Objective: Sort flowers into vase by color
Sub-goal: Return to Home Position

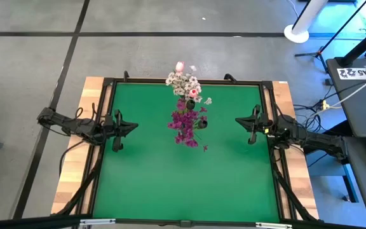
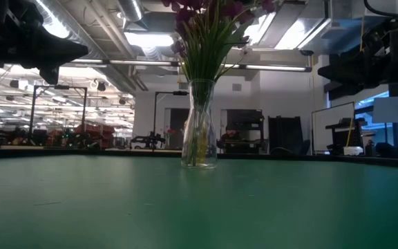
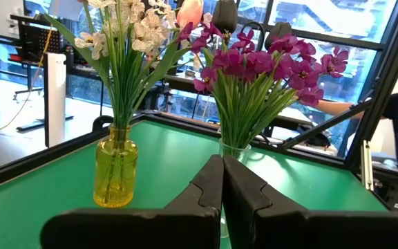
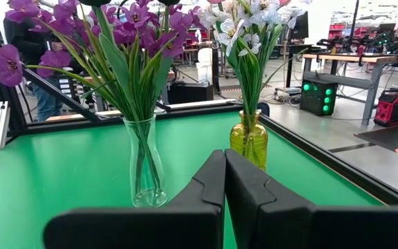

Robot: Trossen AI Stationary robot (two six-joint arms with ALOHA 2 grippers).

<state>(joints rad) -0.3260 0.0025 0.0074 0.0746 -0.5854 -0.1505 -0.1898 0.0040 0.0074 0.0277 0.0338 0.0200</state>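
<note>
Currently both arms hover over opposite side edges of the green worktop [image 1: 170, 184]. The left gripper [image 3: 222, 166] has its fingers clenched together on nothing, and so does the right gripper [image 4: 224, 158]. Between the two pairs of fingers, well apart from either, the magenta-purple flowers [image 3: 261, 66] stand in the transparent vase [image 4: 146, 166] with a dark bloom [image 3: 224, 14] above them. Just beside it, the white flowers [image 4: 247, 24] and a pink bud [image 3: 189, 12] stand in the yellow vase [image 3: 115, 169].

The desk [image 1: 170, 184] is evenly lit from above, while at desk level the bright ceiling lights [image 2: 147, 38] glare and leave the flowers [image 2: 209, 14] dark against them, and daylight floods through windows [image 3: 323, 21] behind.
</note>
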